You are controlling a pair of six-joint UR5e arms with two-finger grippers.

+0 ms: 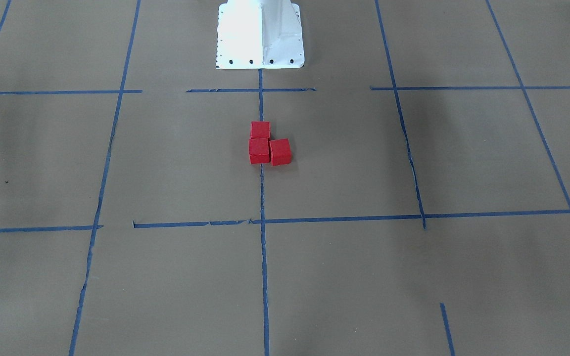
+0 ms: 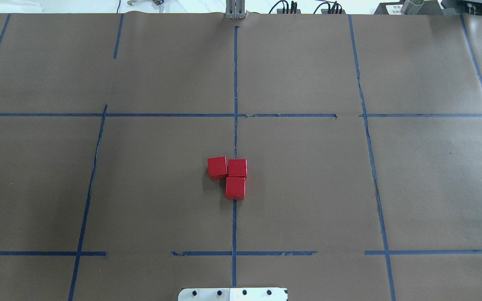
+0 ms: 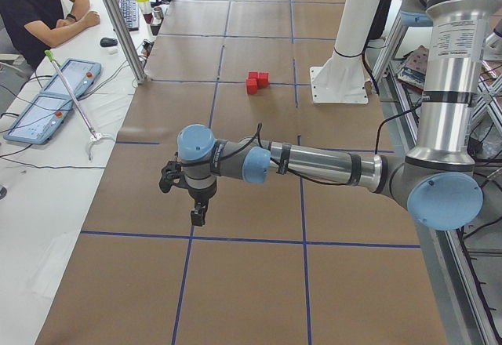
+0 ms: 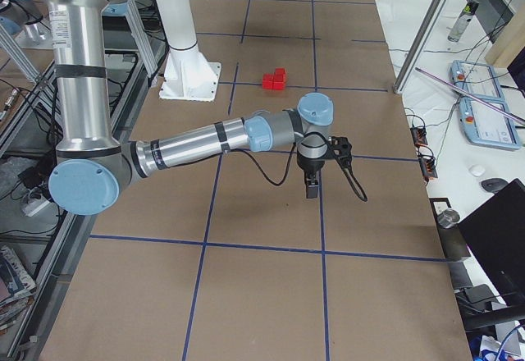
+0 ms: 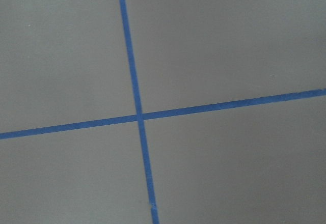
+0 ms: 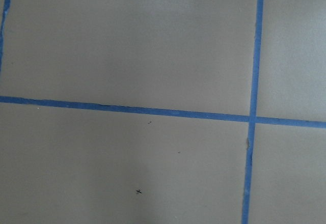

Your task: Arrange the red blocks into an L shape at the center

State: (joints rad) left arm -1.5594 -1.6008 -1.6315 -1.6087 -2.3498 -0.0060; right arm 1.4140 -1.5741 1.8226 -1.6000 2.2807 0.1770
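Three red blocks (image 2: pixel 217 168) (image 2: pixel 237 168) (image 2: pixel 235 187) sit touching one another in an L shape on the table's centre line. In the front-facing view they show as a pair in line (image 1: pixel 260 129) (image 1: pixel 259 151) with the third (image 1: pixel 280 152) beside it. The left gripper (image 3: pixel 198 218) shows only in the exterior left view, hanging above the table far from the blocks (image 3: pixel 257 81). The right gripper (image 4: pixel 312 189) shows only in the exterior right view, also far from the blocks (image 4: pixel 275 79). I cannot tell whether either is open or shut. The wrist views show only paper and tape.
The table is covered with brown paper marked by blue tape lines (image 2: pixel 235 125). The white robot pedestal (image 1: pixel 260 34) stands just behind the blocks. A seated operator (image 3: pixel 39 8), teach pendants (image 3: pixel 47 102) and a metal post (image 3: pixel 125 27) are along the table's far side.
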